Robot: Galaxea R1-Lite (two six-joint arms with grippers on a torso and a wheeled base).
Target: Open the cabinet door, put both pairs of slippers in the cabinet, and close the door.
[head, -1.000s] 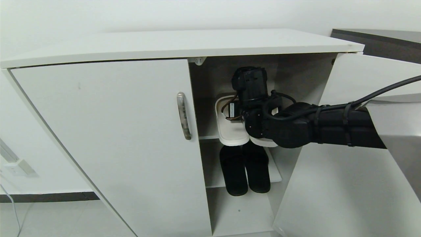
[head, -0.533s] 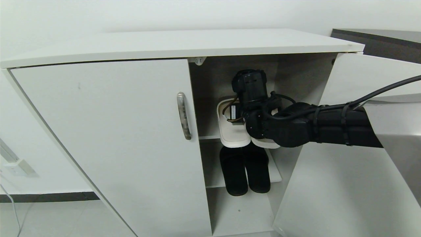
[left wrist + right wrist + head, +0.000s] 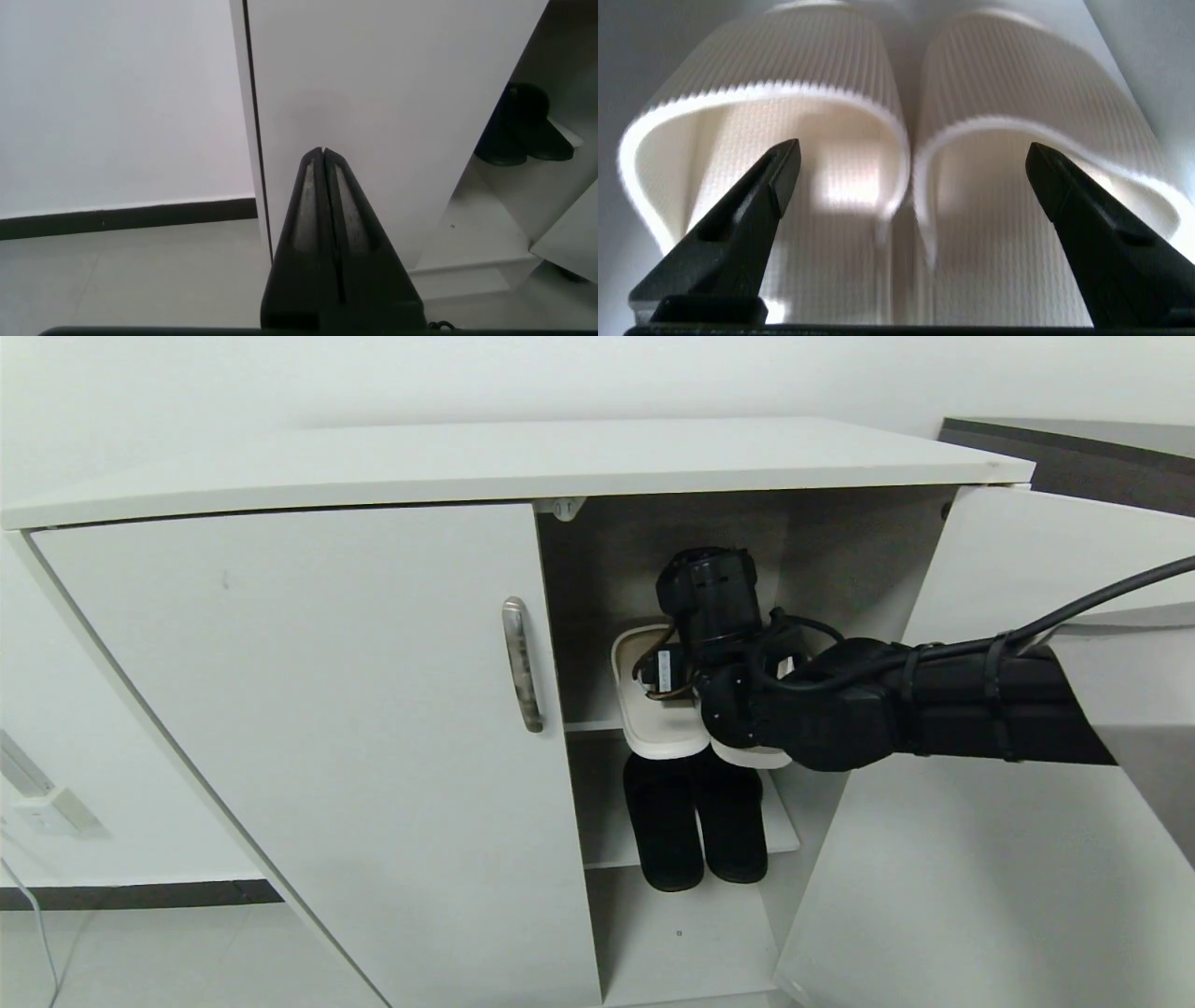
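White slippers point(image 3: 663, 733) sit on the upper shelf point(image 3: 583, 726); the right hand point(image 3: 912, 154), spread wide and empty, should withdraw straight, without dragging them.

We log cream-white slippers point(image 3: 831, 121), straps finely ribbed | we log plain black slippers point(image 3: 695, 826) | cabinet point(image 3: 467, 457) plain matte white | door handle point(image 3: 521, 663) brushed silver | right gripper point(image 3: 912, 154) black | wall skirting point(image 3: 140, 894) dark

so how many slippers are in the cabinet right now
4. Two white slippers side by side on the upper shelf, ahead of the open right pincer; two black slippers side by side on the shelf below. The closed door could hide more.
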